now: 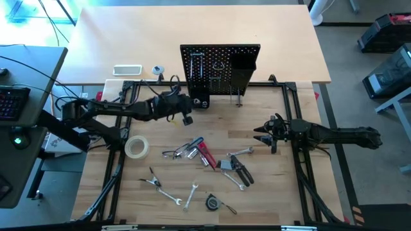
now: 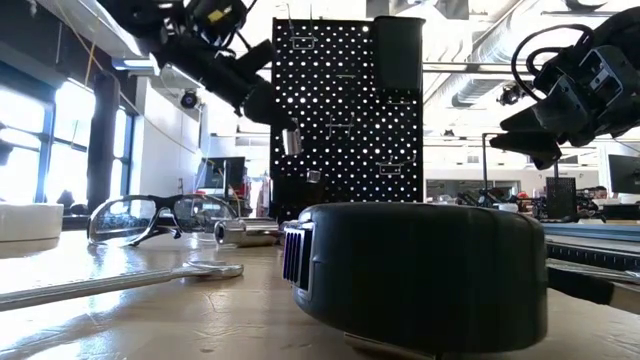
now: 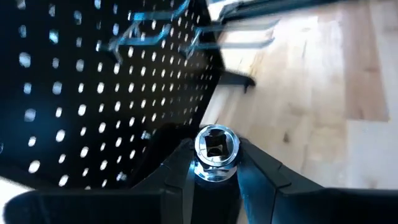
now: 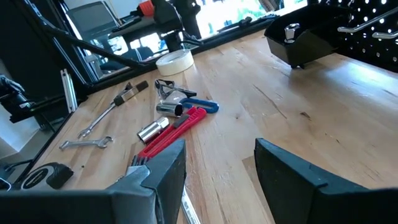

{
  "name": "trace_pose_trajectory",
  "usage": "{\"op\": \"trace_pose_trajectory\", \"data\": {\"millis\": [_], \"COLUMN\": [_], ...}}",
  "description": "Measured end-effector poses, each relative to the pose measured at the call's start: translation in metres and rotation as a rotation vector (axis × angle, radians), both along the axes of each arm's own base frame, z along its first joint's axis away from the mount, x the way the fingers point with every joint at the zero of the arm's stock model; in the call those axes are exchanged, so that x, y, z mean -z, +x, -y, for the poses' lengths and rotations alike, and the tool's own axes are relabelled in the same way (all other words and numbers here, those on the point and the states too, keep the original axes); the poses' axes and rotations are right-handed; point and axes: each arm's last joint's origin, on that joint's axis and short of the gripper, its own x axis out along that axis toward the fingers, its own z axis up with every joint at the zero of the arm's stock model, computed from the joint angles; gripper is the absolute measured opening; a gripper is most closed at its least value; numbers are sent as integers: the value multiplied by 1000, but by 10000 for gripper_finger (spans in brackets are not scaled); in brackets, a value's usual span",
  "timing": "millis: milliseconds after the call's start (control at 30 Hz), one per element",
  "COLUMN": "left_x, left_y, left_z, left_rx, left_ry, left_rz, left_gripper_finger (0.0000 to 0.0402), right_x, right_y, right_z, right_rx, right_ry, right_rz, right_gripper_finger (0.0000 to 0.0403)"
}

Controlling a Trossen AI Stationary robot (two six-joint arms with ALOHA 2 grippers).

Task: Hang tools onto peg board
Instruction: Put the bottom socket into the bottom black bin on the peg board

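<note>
While the left gripper [image 3: 214,180] pinches a chrome socket [image 3: 215,151] just before the peg board [image 1: 218,67], it should ease toward the low bin, keeping the socket upright. The right gripper [image 1: 262,133] hovers spread, well apart. Remaining tools [image 1: 205,157] lie mid-table [image 1: 270,186], leaving open room near the board's foot.

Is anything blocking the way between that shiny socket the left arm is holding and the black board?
Nothing visible does. The left gripper holds the silver socket right in front of the peg board, with only open air between them.
</note>
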Motion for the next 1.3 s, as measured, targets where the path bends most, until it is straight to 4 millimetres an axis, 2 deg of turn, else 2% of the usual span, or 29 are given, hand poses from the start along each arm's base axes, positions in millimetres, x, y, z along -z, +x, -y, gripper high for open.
{"op": "trace_pose_trajectory", "data": {"millis": [267, 600, 867, 1300], "left_x": [11, 32, 38, 35], "left_y": [2, 14, 12, 12], "left_z": [-18, -44, -53, -58], "left_rx": [-5, -41, -22, -13], "left_ry": [21, -1, -55, -83], "left_rz": [-25, 62, 76, 68], "left_gripper_finger": [81, 81, 81, 81], "right_x": [0, 0, 0, 0], "right_y": [0, 0, 0, 0], "right_z": [0, 0, 0, 1], "right_rx": [10, 8, 8, 33], "right_ry": [-15, 2, -20, -30], "right_rz": [1, 1, -1, 1], "right_gripper_finger": [185, 185, 185, 185]}}
